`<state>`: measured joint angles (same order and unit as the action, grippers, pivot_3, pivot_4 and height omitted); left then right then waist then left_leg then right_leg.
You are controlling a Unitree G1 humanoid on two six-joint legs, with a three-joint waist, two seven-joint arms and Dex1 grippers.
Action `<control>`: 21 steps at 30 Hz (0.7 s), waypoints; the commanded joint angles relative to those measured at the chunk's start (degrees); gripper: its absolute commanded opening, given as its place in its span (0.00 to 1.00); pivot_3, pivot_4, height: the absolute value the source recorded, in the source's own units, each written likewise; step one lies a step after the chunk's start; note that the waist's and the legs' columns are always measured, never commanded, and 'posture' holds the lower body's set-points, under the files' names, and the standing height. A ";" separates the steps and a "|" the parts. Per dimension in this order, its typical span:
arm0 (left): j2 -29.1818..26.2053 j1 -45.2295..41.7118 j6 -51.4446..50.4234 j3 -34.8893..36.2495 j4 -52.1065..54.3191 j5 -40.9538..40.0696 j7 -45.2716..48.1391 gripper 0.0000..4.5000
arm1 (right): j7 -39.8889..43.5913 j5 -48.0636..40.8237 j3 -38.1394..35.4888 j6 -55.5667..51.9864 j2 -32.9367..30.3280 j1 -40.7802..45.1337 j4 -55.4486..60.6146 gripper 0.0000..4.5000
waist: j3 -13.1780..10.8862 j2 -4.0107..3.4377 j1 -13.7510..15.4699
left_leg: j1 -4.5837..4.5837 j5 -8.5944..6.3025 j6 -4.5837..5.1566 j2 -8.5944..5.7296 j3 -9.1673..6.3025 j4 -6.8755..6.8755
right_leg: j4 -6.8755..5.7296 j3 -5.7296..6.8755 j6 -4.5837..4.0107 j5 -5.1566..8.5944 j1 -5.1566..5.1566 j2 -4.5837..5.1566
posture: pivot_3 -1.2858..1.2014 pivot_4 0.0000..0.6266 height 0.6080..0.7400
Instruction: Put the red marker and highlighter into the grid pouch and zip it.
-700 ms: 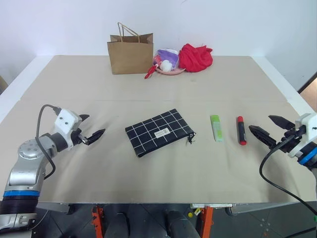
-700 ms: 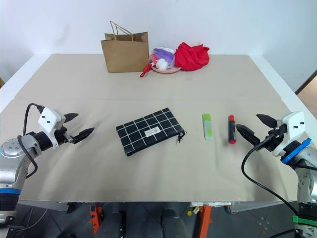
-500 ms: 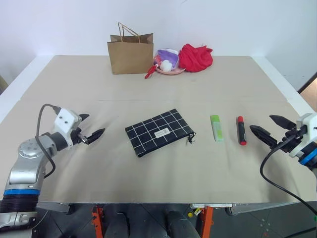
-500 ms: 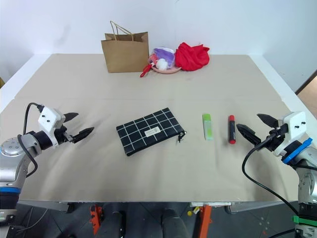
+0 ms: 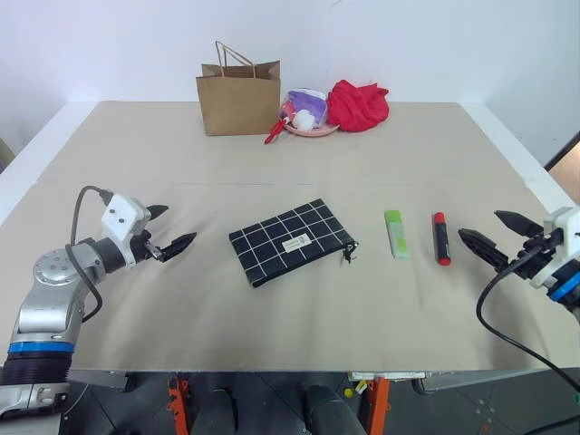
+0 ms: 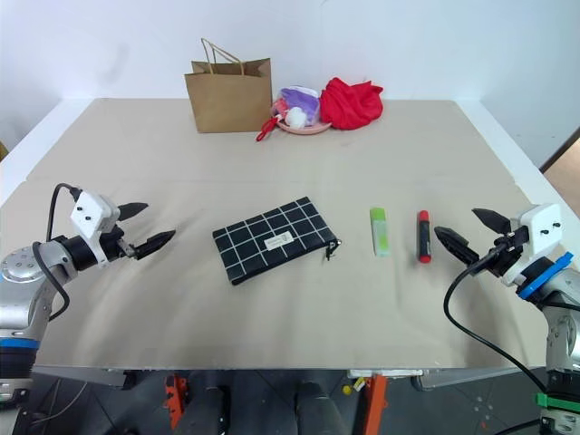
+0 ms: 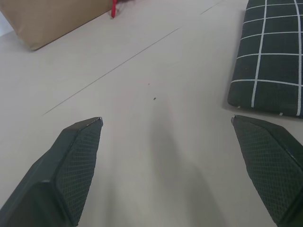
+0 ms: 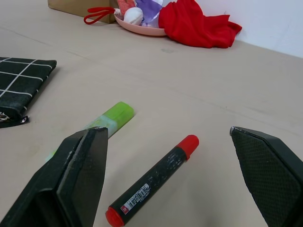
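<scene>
Two grippers flank the tan table (image 5: pixel 299 163), head views: left gripper (image 5: pixel 170 229) at the left side, fingers spread, holding nothing, well apart from the grid pouch (image 5: pixel 292 241); right gripper (image 5: pixel 495 234) at the right side, fingers spread, empty, near the red marker (image 5: pixel 440 238); grid pouch lies flat near the table's middle, turned at a slant, zipper pull (image 5: pixel 348 256) at its right end; highlighter (image 5: pixel 395 234) lies between pouch and red marker, the two pens roughly parallel and apart; at the far edge stand a brown paper bag (image 5: pixel 239 98), a pink dish (image 5: pixel 306 116) of small items, and a red cloth (image 5: pixel 357 104).

Left wrist view: both black fingers (image 7: pixel 71 170) stand wide apart over bare table; a corner of the grid pouch lies just beyond one fingertip; the paper bag's base shows farther off.

Right wrist view: fingers (image 8: pixel 80 170) wide apart; the red marker lies between them on the table, the green highlighter beside it, partly behind one finger; pouch end, dish and red cloth beyond.
</scene>
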<state>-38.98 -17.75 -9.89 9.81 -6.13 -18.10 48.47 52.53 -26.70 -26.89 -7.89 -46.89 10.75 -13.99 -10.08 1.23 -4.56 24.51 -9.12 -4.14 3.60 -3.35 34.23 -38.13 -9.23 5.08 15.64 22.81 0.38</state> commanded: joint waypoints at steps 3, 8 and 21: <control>0.15 0.79 -0.30 -2.93 6.75 -1.81 4.55 1.00 | -1.74 -3.06 5.27 -5.96 3.05 5.29 9.43 0.99 | 0.00 0.00 -0.23 | 0.00 0.00 0.00 0.01 0.00 0.00 | -0.01 0.00 -0.01 -0.01 0.00 -0.01 | 0.52 0.24 1.00; 2.32 1.44 -0.56 -6.94 8.31 -1.06 5.48 1.00 | -6.07 -0.62 14.79 -9.22 11.92 11.71 12.61 0.74 | 0.00 -0.02 -0.67 | -0.08 0.01 0.01 0.04 -0.01 0.01 | -0.07 0.00 -0.04 -0.07 -0.01 -0.06 | 0.52 0.24 1.00; 6.75 3.44 2.60 -13.77 9.78 2.36 5.89 1.00 | -11.84 10.28 27.95 -5.14 24.56 12.90 4.32 0.01 | -0.01 -0.03 0.12 | 0.13 0.00 0.03 0.03 -0.08 0.00 | -0.08 0.09 -0.22 -0.10 0.13 -0.05 | 0.52 0.24 1.00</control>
<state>-32.04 -14.24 -8.45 -4.58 1.22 -15.72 54.33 41.76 -17.59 1.72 -14.84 -22.25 23.11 -9.61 -10.08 1.20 -4.44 24.64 -9.12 -4.11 3.64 -3.44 34.23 -38.22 -9.14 4.86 15.54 22.95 0.33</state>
